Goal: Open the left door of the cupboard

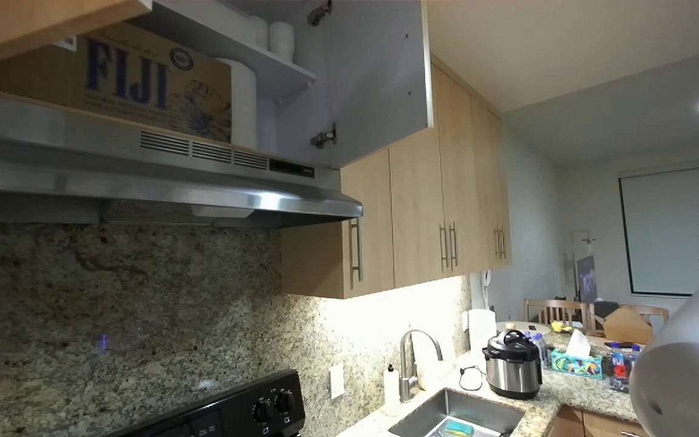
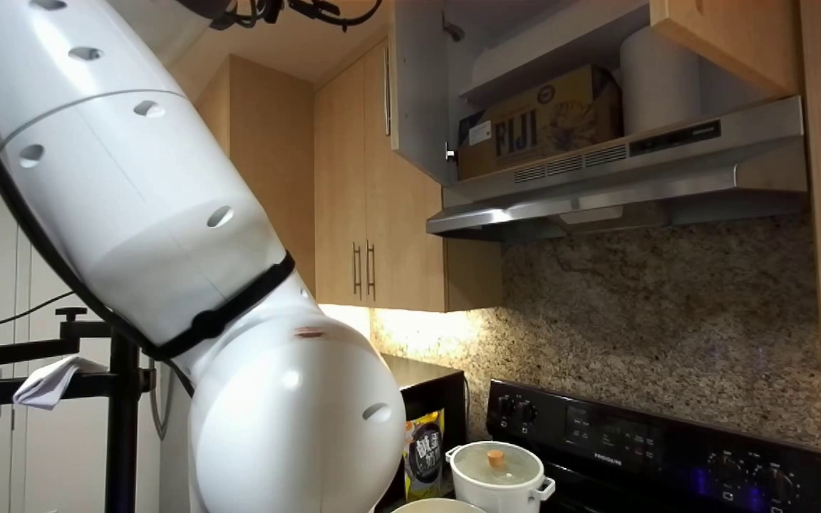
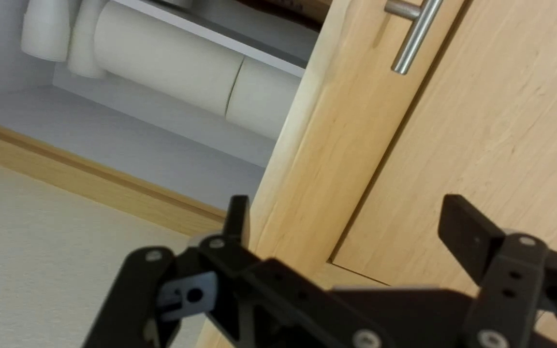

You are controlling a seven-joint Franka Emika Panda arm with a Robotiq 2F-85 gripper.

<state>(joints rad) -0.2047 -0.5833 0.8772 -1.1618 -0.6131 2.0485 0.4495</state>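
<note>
The cupboard (image 1: 298,118) above the range hood has both doors swung outward, its whitish interior showing in all views. Its left door (image 1: 28,24) is a honey-wood panel at the upper left of an exterior view; from the opposite side its pale inner face (image 2: 421,100) shows. In the wrist view, which stands upside down, the left door (image 3: 346,125) crosses the middle, with its bar handle (image 3: 416,36) near the top. My gripper (image 3: 346,208) is open, the door's free edge lying between its fingers in the picture. Contact cannot be judged. The first exterior view leaves the gripper out of frame.
The right door (image 1: 380,79) stands wide, grey face showing. A FIJI carton (image 1: 149,91) and white rolls (image 3: 167,58) fill the cupboard. The steel hood (image 1: 204,182) juts out below. A taller cabinet (image 2: 343,185) flanks it; my white arm (image 2: 140,171) rises in front.
</note>
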